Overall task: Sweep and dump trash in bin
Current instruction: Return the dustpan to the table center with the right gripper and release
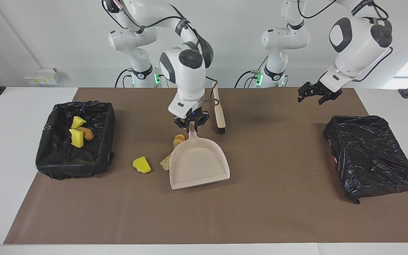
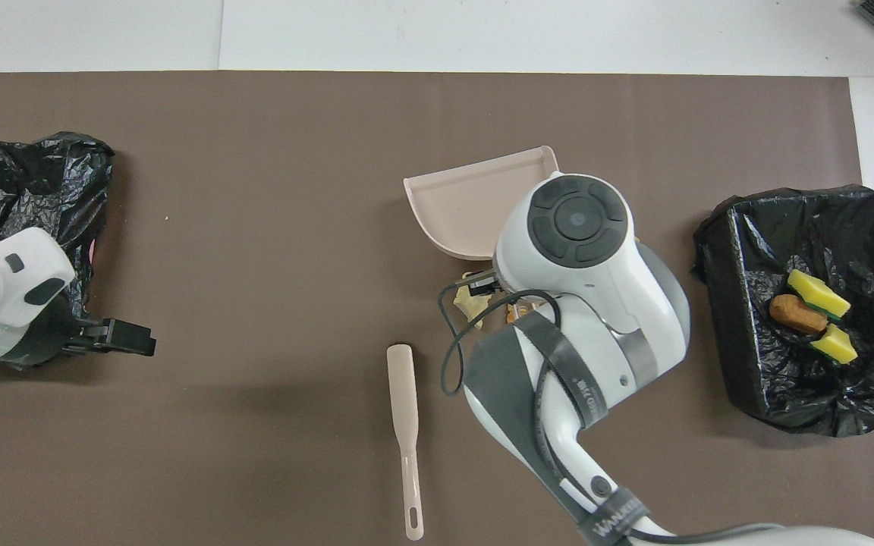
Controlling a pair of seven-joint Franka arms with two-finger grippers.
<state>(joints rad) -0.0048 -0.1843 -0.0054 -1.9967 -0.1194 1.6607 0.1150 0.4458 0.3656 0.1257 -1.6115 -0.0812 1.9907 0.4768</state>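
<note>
The right gripper (image 1: 191, 126) has its jaws clamped on the dustpan (image 1: 198, 163) handle, pan held above mid-tabletop with its mouth facing away from the robots. Loose trash: a yellow sponge chunk (image 1: 141, 165) and three tan bits (image 1: 178, 139) just beside the pan, toward the right arm's end. Three more pieces (image 1: 78, 134) are already in the bin (image 1: 55, 164) at that end. The brush (image 1: 219, 109) lies nearer the robots than the pan. The left gripper (image 1: 313, 93) hovers near the crumpled bag (image 1: 370, 156), jaws wide open, holding nothing.
</note>
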